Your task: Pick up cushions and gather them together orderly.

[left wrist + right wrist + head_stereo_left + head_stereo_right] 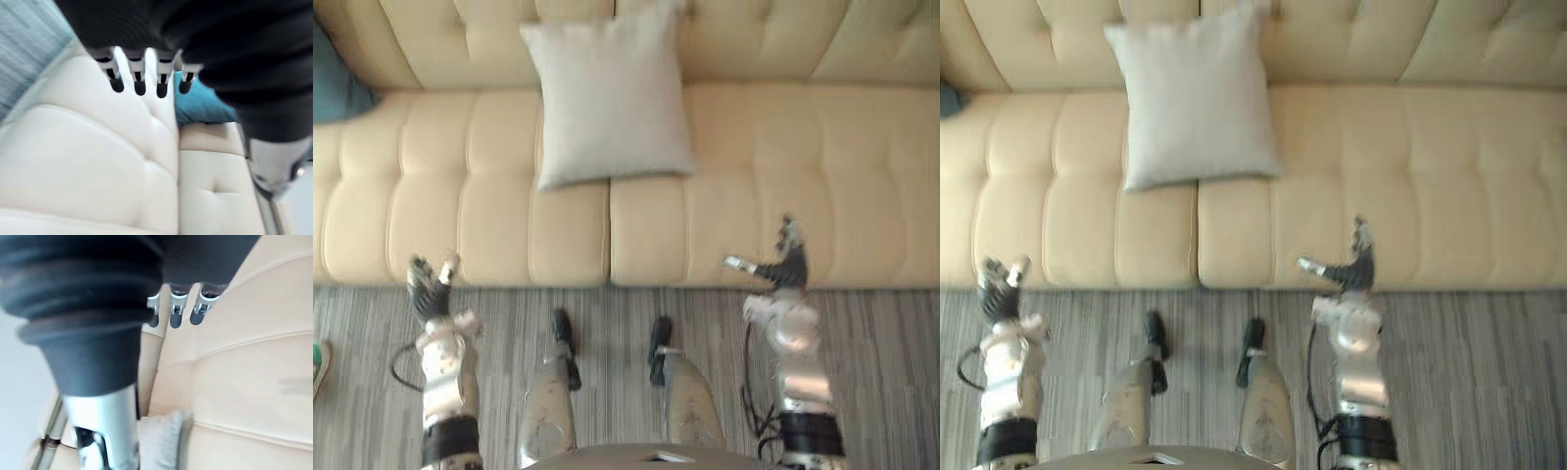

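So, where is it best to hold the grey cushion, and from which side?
Probably its two side edges, coming from the front. The grey cushion leans on the backrest of the sofa, lower edge on the seat, so both sides are free. The left hand and right hand are open.

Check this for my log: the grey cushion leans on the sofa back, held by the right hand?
No: the grey cushion leans on the sofa back, but the right hand is open, apart from it (left eye view).
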